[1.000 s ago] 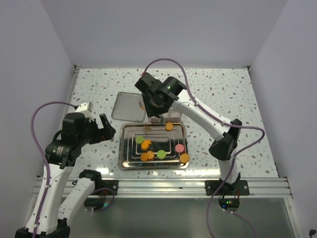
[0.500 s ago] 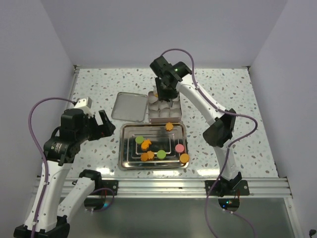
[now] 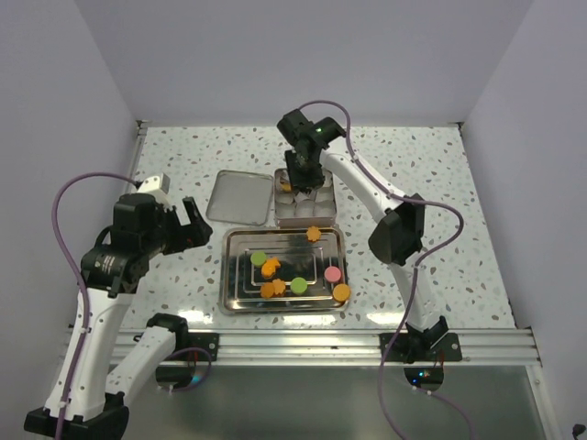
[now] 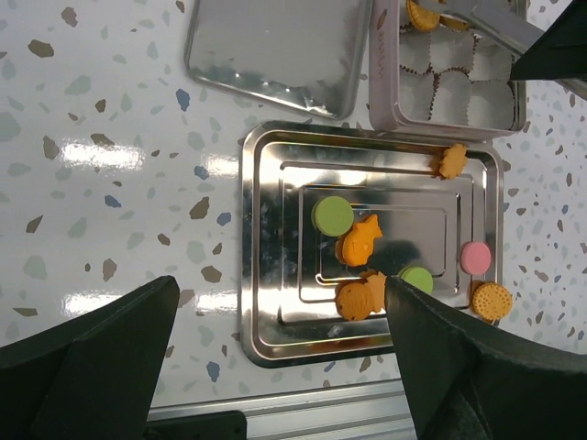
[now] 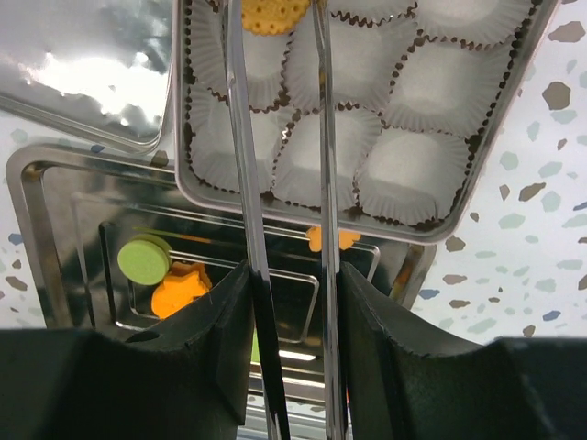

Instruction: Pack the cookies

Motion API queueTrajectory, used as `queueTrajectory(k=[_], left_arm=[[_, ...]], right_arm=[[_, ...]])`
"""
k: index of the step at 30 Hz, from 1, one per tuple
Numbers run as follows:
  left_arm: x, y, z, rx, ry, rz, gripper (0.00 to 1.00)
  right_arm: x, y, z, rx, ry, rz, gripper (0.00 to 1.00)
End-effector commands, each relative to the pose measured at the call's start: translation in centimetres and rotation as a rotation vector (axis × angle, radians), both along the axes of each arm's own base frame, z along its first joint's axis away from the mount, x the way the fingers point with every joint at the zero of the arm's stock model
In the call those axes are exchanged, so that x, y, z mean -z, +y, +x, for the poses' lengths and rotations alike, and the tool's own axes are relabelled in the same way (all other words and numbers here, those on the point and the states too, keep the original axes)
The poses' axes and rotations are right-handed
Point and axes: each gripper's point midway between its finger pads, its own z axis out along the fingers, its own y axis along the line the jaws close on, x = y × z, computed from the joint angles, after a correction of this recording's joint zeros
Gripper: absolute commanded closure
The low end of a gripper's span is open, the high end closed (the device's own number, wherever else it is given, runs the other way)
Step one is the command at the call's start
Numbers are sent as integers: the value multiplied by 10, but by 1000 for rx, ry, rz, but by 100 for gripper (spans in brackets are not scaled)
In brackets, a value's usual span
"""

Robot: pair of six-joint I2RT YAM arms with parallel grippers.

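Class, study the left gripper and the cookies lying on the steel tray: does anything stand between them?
Nothing visible does. The left gripper hangs open left of the tray, and the cookies lie uncovered on it. The right gripper is over the box of paper cups, clear of the tray.

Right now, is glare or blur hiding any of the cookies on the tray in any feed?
Left wrist: glare patches sit on the table and tray, not on the cookies, which read sharp; the left fingers are dark and soft. Right wrist: glare mainly on the lid; the right fingers block much of the tray. Top external: even light, cookies small but distinct.
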Motion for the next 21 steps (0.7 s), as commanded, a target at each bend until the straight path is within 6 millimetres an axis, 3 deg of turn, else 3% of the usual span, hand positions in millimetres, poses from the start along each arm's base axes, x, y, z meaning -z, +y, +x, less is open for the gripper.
queueTrajectory(k=[1, 7, 17, 21], left_arm=[[-14, 1, 6, 6, -47, 17, 0], [-14, 1, 11, -1, -51, 16, 0], [-13, 2, 14, -15, -54, 14, 0], [-12, 2, 13, -16, -53, 11, 0]], right_arm=[[-14, 9, 20, 0, -48, 87, 71], [-15, 13, 29, 4, -50, 137, 70], [-43, 22, 29, 2, -95, 228, 70], [-34, 21, 30, 2, -84, 218, 69]])
